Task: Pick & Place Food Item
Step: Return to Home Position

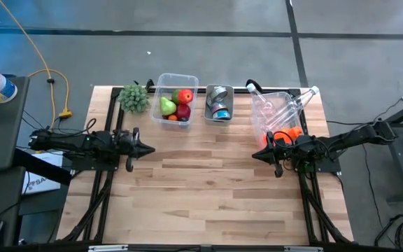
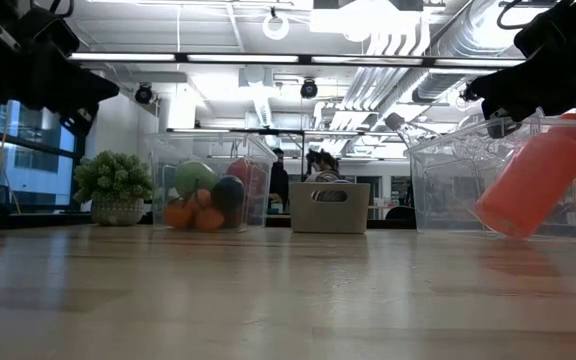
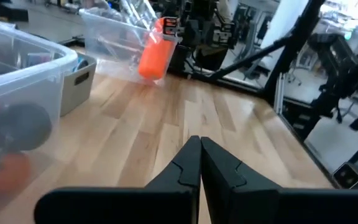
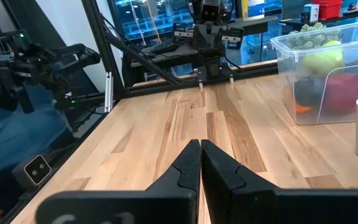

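View from above and from my two wrists. My left pincer (image 1: 149, 148) hangs above the left side of the light wooden bench (image 1: 208, 189), fingers pressed together, tip pointing toward the bench's middle and holding nothing. My right pincer (image 1: 255, 155) mirrors it above the right side, fingers likewise together and empty, just beside the near wall of the tilted clear plastic bin (image 1: 275, 98). In the low view both pincers sit high, clear of the bench surface.

Along the far edge, from the left corner: a small green leafy plant in a pale pot (image 1: 134, 98); the left transparent rectangular bin (image 1: 177, 77); a small grey open box (image 1: 219, 87) holding round metal tins; the tilted clear bin, which contains an orange plastic bottle (image 2: 531, 190) and clear bottles.

The left transparent bin holds the round red apple (image 1: 185, 96), the green pear (image 1: 167, 106), a dark plum (image 1: 182, 112) and orange fruit, all resting together inside it.
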`<state>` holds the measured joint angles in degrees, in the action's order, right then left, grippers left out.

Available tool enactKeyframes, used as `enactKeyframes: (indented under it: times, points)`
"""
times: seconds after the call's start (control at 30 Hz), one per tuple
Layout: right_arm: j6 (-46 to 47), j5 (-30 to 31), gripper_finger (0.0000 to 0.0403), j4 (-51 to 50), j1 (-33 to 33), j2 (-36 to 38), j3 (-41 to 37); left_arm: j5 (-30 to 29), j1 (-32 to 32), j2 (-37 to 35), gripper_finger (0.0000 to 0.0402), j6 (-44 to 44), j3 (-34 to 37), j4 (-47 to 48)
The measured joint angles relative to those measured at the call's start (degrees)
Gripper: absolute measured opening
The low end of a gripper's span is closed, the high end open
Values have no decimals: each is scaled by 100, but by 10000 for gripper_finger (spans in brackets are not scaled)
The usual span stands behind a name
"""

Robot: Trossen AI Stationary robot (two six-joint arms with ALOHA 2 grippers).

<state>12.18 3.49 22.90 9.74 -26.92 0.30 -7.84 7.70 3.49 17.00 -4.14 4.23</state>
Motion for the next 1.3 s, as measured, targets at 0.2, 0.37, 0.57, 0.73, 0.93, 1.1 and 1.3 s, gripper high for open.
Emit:
enactKeyframes:
  times: [0.2, 0.37, 0.57, 0.73, 0.93, 1.1, 1.3]
  points:
    - [1, -1, 1, -1, 0, 0, 0, 2, 0, 0, 1, -91, 0, -3]
    - [1, -1, 1, -3, 0, 0, 0, 4, 0, 0, 1, -108, -2, -3]
    - [1, -1, 1, -3, 0, 0, 0, 4, 0, 0, 1, -108, -2, -3]
    - [1, -2, 1, -3, 0, 0, 0, 7, 0, 0, 1, -110, -5, -1]
    - [1, -3, 1, -3, 0, 0, 0, 9, 0, 0, 1, -110, -9, -1]
    - [1, -3, 1, -5, 0, 0, -1, 9, 0, 0, 1, -110, -9, -3]
    - [3, -3, 1, -5, 0, 0, -2, 9, 0, 0, 1, -110, -11, -3]
